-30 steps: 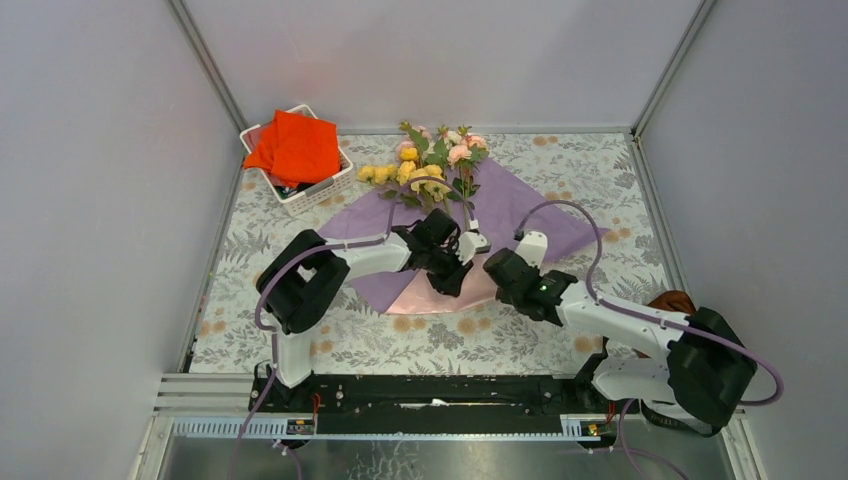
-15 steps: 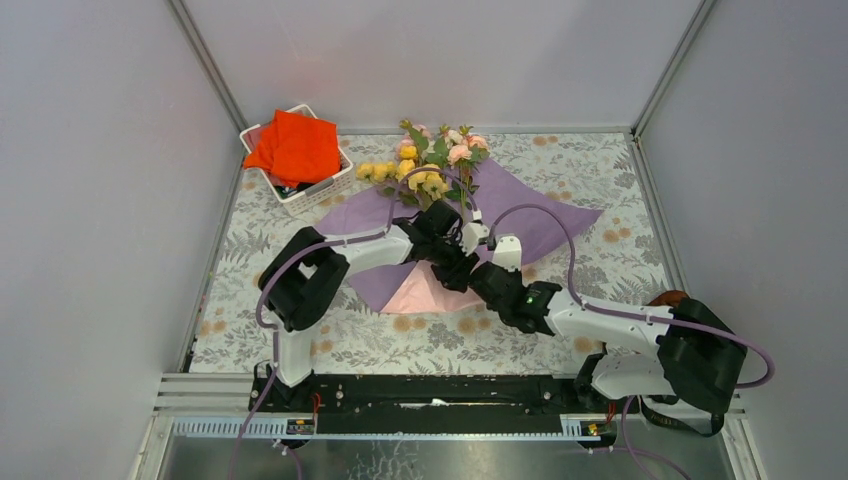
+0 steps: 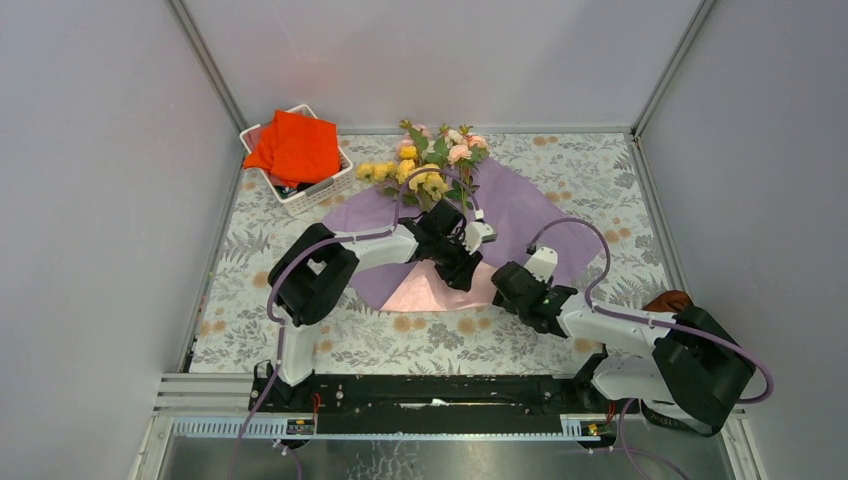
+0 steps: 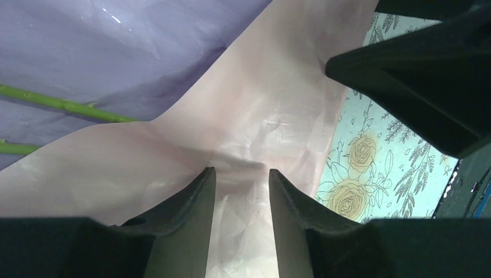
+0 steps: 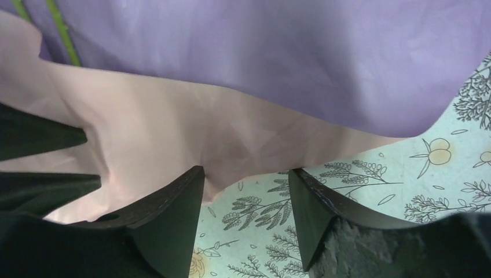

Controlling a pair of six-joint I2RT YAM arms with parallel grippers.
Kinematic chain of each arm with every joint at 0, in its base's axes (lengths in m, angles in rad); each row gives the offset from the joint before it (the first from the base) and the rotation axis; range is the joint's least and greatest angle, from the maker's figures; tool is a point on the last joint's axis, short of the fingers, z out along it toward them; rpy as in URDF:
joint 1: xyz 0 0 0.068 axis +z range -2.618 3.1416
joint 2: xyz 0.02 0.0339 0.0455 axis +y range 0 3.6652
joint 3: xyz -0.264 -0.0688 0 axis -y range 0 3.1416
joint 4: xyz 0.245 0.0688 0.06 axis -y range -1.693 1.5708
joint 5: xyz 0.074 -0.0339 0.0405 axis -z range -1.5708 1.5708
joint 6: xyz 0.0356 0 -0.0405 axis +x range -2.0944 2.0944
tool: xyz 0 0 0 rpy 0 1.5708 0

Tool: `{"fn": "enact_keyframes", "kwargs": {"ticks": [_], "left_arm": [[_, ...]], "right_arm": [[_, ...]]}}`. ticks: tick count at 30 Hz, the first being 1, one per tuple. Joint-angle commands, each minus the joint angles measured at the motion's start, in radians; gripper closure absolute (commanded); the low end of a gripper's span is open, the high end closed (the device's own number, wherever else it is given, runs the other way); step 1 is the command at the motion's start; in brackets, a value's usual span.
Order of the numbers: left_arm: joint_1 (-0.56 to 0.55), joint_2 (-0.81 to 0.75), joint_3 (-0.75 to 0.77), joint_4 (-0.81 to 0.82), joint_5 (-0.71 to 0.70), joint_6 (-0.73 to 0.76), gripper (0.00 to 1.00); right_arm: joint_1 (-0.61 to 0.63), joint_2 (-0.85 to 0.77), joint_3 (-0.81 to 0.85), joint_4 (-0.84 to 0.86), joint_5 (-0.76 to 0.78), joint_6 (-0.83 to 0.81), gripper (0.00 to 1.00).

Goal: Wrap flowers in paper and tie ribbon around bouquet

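The flowers lie at the back of the table, their green stems running down over the purple face of the paper. The paper's near corner is folded over, pink face up. My left gripper sits low on that pink flap, jaws open, crinkled paper showing in the gap. My right gripper is just to its right, open, with bare tablecloth between its fingers and the pink edge at its left fingertip. The ribbon is out of view. No wrapped bouquet shows.
A white basket holding an orange-red cloth stands at the back left. The floral tablecloth covers the table inside grey walls. A brown object lies by the right arm's base.
My right gripper opened, let go of the paper and drew back toward the near right. My left gripper's jaws widened. The paper's right corner now lies nearer the front.
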Motion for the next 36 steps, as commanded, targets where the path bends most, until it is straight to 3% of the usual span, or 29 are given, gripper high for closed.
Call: {"fn": "enact_keyframes", "kwargs": {"ticks": [1,9,15,17,20,25,28,31,36], "left_arm": [[0.0,0.047,-0.019,0.024,-0.041,0.012,0.54],[-0.001,0.043,-0.019,0.02,-0.047,0.021,0.54],[-0.001,0.044,-0.019,0.017,-0.054,0.028,0.54],[-0.001,0.048,-0.019,0.018,-0.058,0.032,0.54],[-0.001,0.052,-0.019,0.016,-0.072,0.046,0.54],[-0.001,0.049,-0.036,0.017,-0.092,0.068,0.54],[-0.001,0.051,-0.041,0.019,-0.094,0.072,0.54],[-0.001,0.05,-0.042,0.019,-0.094,0.075,0.54],[-0.001,0.051,-0.046,0.024,-0.089,0.071,0.54]], "right_arm": [[-0.052,-0.034,-0.018,0.011,0.006,0.139,0.35],[-0.098,0.013,-0.048,0.012,-0.048,0.274,0.37],[-0.098,-0.037,-0.083,-0.018,-0.013,0.308,0.56],[-0.1,-0.063,-0.088,-0.043,0.009,0.304,0.54],[-0.117,-0.09,-0.06,-0.153,0.048,0.276,0.43],[-0.224,-0.305,-0.045,-0.302,0.15,0.175,0.44],[-0.287,-0.391,-0.032,-0.259,0.132,0.049,0.55],[-0.29,-0.311,0.07,-0.273,0.063,-0.049,0.71],[-0.285,-0.138,0.146,-0.051,-0.419,-0.204,1.0]]}}
